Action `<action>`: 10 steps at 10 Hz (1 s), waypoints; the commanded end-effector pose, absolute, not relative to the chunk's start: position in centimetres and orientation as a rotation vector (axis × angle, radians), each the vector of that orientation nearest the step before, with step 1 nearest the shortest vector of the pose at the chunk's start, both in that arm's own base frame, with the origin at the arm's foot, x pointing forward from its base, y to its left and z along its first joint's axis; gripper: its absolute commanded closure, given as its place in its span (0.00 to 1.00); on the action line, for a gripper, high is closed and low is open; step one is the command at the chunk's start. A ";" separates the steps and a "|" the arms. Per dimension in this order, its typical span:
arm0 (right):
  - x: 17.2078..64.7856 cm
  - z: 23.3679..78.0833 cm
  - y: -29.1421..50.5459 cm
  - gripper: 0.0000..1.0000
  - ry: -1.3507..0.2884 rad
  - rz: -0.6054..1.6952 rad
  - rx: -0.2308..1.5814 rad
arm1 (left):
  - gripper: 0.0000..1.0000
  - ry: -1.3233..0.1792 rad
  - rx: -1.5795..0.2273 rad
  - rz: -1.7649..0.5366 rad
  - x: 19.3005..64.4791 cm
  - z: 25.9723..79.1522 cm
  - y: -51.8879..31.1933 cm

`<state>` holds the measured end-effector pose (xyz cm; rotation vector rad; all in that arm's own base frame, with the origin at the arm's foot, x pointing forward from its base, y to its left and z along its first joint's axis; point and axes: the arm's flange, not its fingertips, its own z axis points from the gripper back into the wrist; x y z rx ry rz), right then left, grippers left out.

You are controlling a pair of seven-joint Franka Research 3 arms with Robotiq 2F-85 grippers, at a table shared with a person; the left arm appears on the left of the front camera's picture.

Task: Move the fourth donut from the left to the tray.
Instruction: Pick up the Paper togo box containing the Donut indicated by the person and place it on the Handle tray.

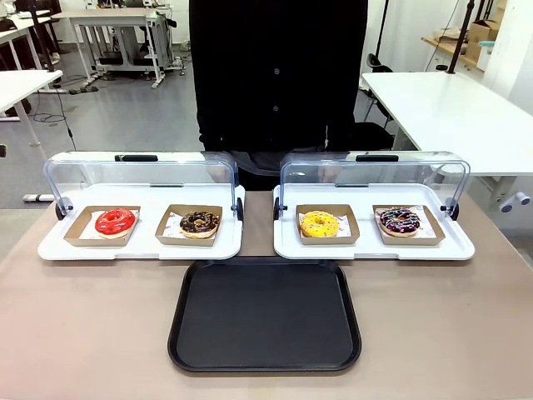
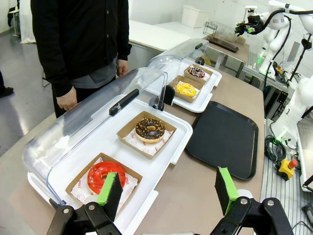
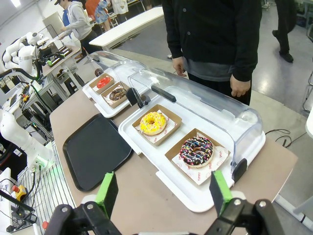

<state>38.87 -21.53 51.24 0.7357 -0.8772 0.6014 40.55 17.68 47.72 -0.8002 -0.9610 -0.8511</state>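
"Where is the fourth donut [image 1: 400, 221] sitting?"

"On its brown cardboard holder [image 1: 433, 237], beyond the far right corner of the black tray [image 1: 265, 350], counting from the robot's side. It isn't touching the tray. The holder lies in a white display tray [image 1: 287, 243] with its clear lid [image 1: 375, 173] swung up."

"And what's next to it?"

"A yellow donut [image 1: 320, 223] shares that display tray, nearer the black tray's middle. Beyond the black tray's far left corner, a second display tray [image 1: 50, 243] holds a speckled chocolate donut [image 1: 200, 222] and a red donut [image 1: 115, 221]. A person [image 1: 275, 75] in dark clothes stands across the table [image 1: 83, 333] from the black tray."

"And the grippers?"

"The left gripper [image 2: 169, 183] has its green-padded fingers spread wide with nothing between them. It's up over the table off the black tray's left end. The right gripper [image 3: 163, 181] is just as wide and empty, off the tray's right end."
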 end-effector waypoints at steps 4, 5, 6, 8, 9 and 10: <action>39.1 51.3 -21.5 0.00 -0.916 0.617 0.739 | 0.00 -0.952 -0.812 -0.854 40.6 48.0 17.8; 39.1 51.3 -21.5 0.00 -0.916 0.617 0.739 | 0.00 -0.952 -0.812 -0.854 40.6 48.0 17.8; 39.1 51.3 -21.5 0.00 -0.916 0.617 0.739 | 0.00 -0.952 -0.812 -0.854 40.6 48.0 17.8; 39.1 51.3 -21.5 0.00 -0.916 0.617 0.739 | 0.00 -0.952 -0.812 -0.854 40.6 48.0 17.8; 39.1 51.3 -21.5 0.00 -0.916 0.617 0.739 | 0.00 -0.952 -0.812 -0.854 40.6 48.0 17.8; 39.1 51.3 -21.5 0.00 -0.916 0.617 0.739 | 0.00 -0.952 -0.812 -0.854 40.6 48.0 17.8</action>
